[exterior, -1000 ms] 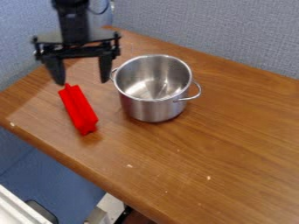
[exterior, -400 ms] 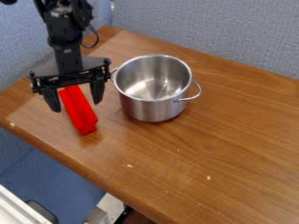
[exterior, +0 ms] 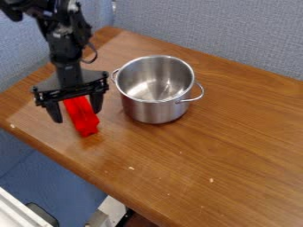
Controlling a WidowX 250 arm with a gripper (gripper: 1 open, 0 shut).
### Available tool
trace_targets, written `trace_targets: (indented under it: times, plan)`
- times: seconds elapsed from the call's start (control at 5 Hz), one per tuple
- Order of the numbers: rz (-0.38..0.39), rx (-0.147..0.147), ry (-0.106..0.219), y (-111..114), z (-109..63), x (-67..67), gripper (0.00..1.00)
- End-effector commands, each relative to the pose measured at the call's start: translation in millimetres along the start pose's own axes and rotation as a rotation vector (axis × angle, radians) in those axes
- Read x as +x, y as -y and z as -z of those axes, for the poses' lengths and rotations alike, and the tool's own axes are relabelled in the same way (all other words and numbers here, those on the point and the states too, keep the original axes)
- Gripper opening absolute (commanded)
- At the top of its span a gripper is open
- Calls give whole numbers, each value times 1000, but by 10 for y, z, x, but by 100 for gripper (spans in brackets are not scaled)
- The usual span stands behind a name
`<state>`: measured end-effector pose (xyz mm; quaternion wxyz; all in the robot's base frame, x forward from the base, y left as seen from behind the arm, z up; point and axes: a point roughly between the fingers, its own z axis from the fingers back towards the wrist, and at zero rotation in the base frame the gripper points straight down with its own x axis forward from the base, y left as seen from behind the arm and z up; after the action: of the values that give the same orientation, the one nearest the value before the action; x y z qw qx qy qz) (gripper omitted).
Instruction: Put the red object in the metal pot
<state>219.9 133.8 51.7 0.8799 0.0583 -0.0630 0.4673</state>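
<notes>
At centre left of the single camera view, on the brown wooden tabletop (exterior: pixel 201 151): a bright red elongated plastic block (exterior: pixel 81 116), lying flat on the wood. Long axis on a diagonal, running from upper left to lower right in the frame; lower-right end pointing toward the table's near edge, upper-left end partly hidden behind the claw. Ridged edges hard to make out at this size.

Directly above the block: a black two-fingered gripper (exterior: pixel 71 105) on a black arm reaching in from the upper left corner, pointing straight down. Fingers spread wide, one on each side of the red block, left fingertip (exterior: pixel 52 113) near the table's left edge, the other just beside the pot's side. Nothing pinched; a gap showing between the left finger and the block. Tips low, near the wood, though whether touching it cannot be told.

Just right of the gripper, in the upper middle of the frame: a small shiny round stainless-steel pot (exterior: pixel 155 89), upright, straight-walled, rolled rim, a small loop handle on its right side. Inside bare, only reflections. Block outside the pot, near its lower-left wall but apart from it.

Behind the table, along the top of the frame: a blue-grey textured wall (exterior: pixel 236 31).
</notes>
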Motion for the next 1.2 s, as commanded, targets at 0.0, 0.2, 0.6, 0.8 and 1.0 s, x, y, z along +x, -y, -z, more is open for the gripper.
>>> trace_targets:
  times: [0.0,0.2,0.6,0.8,1.0]
  plan:
    - [-86,-29,-1,-50,15,130,100]
    - [-92,-29,4,-53,3,139,100]
    - [-93,-34,12,-41,3,158,100]
    - [-93,-35,16,-35,3,166,100]
    - [-95,-38,19,-30,0,174,100]
